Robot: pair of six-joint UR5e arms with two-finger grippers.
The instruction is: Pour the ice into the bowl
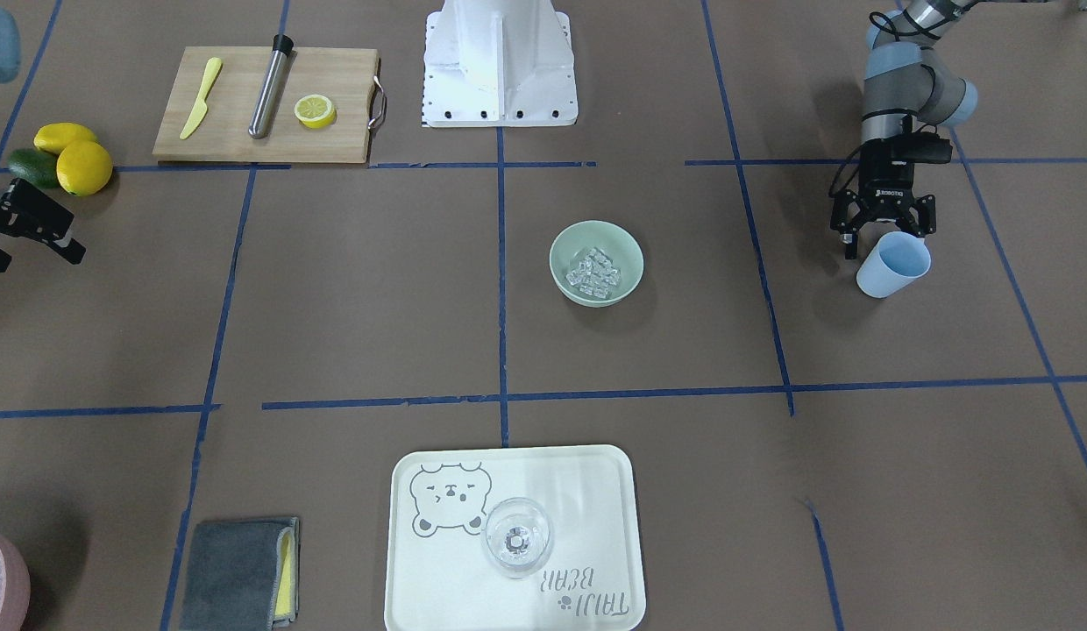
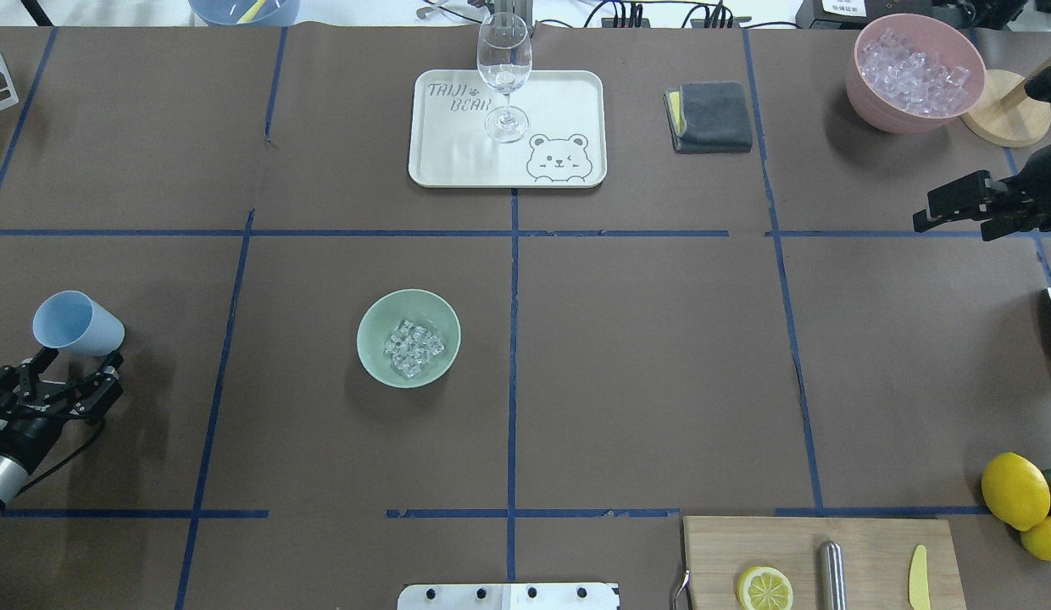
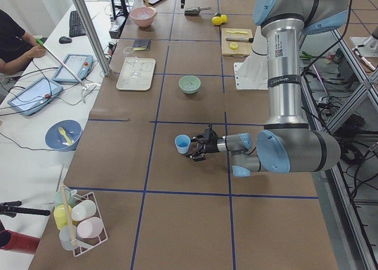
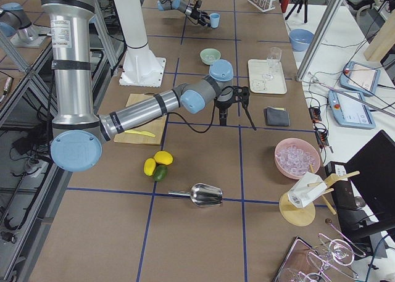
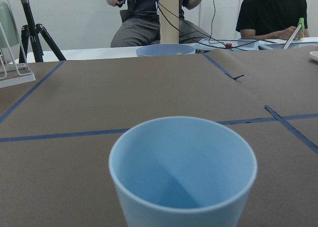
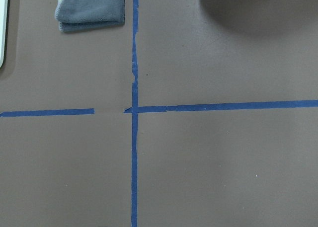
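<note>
The pour looks finished: the ice (image 2: 413, 346) lies heaped in the bowl (image 2: 375, 335) left of centre, the left gripper (image 2: 72, 366) seems released behind the empty blue cup (image 2: 72, 322) at far left, and the right gripper (image 2: 949, 212) hangs spread, empty-jawed, at right.

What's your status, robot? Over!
Left gripper open, behind the empty blue cup. Right gripper open, holding nothing. Ice heaped in bowl. Nothing in the way.

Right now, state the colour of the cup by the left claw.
Light blue cup; left wrist view shows it best.
</note>
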